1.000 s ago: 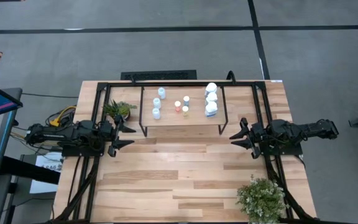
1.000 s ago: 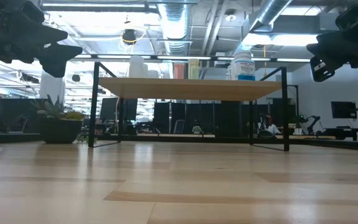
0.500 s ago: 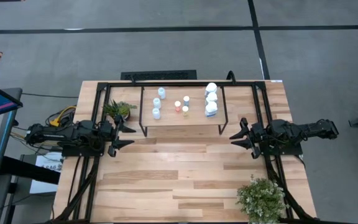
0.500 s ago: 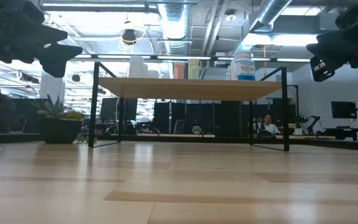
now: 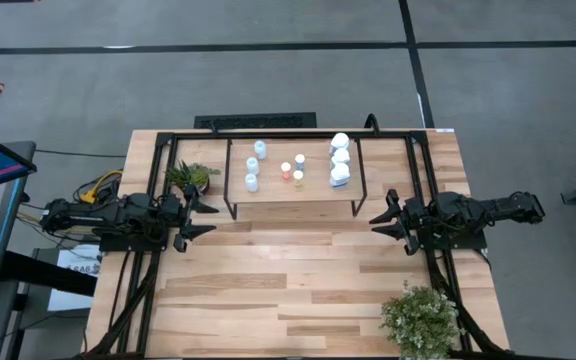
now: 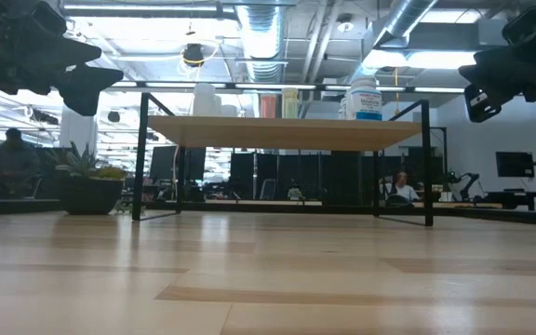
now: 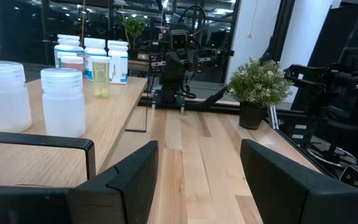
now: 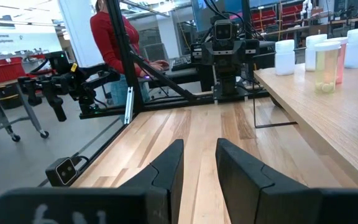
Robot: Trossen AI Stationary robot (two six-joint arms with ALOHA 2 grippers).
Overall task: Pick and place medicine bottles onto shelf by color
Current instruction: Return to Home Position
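Sorting looks done: medicine bottles [image 5: 286, 168] grouped on shelf [image 5: 288, 198]; left gripper [image 5: 200, 218], right gripper [image 5: 382, 221] released, empty, at bench [image 5: 298, 285] side edges.

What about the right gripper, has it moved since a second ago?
No. In the high view the right gripper sits at the same spot just off the front right corner of the shelf in every picture.
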